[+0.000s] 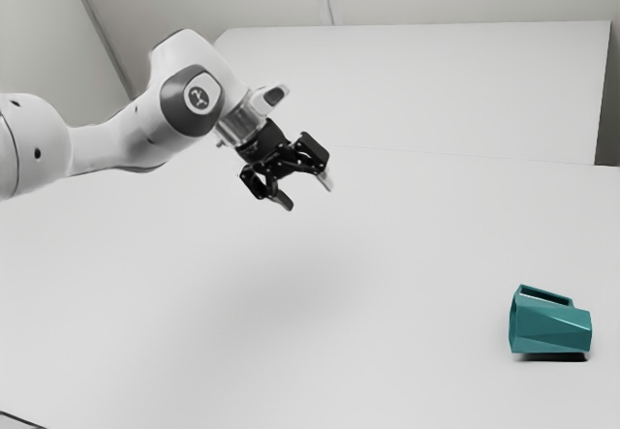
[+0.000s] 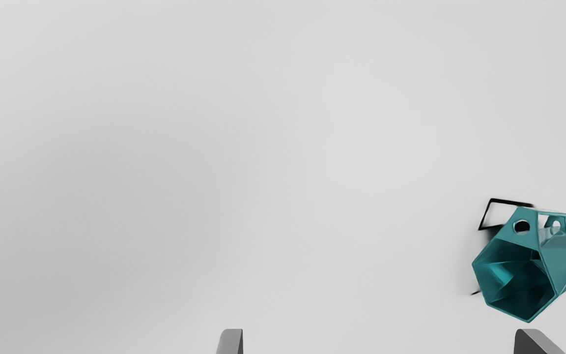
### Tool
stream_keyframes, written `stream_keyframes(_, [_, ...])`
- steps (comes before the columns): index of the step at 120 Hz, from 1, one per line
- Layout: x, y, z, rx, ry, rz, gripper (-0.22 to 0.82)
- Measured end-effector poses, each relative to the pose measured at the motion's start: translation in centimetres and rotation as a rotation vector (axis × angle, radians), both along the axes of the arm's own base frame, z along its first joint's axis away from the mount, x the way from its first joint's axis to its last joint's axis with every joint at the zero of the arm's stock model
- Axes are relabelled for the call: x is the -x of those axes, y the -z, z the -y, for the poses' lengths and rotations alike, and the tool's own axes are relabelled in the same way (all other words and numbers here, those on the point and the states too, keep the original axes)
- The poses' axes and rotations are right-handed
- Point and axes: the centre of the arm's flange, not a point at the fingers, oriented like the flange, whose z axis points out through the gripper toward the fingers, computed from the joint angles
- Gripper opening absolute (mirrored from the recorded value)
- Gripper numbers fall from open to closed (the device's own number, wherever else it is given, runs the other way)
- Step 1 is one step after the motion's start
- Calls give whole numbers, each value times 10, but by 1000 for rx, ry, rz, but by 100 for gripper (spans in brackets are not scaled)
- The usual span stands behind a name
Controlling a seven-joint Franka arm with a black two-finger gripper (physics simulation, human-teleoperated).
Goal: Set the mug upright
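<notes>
One tipped mug [image 1: 550, 327] lies well apart from the open jaws.

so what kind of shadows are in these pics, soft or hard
Exterior view: a broad, soft grey shadow on the table below the gripper, a tight black one under the mug; wrist view: a crisp, black, frame-shaped shadow beside the mug.

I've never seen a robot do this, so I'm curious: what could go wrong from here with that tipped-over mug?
The mug lies on its side, well away from the open gripper, so a poorly aimed approach could nudge it instead of straddling it. Its sides are angled facets, so it might twist in the grip. The handle sticks out from the body and could get in a finger's way.
</notes>
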Motion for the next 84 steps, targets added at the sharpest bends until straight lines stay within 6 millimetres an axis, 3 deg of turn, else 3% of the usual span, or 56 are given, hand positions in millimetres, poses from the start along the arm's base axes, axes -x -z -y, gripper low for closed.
stream_keyframes(5, [-1,13,19,24,11,11,61])
stream_keyframes(16, [11,32,84,77,88,28,60])
stream_keyframes(21, [15,40,102,100,105,29,60])
stream_keyframes(53, [18,97,165,170,136,72,60])
stream_keyframes(73, [18,116,200,198,147,110,60])
stream_keyframes(84, [14,126,209,206,149,120,60])
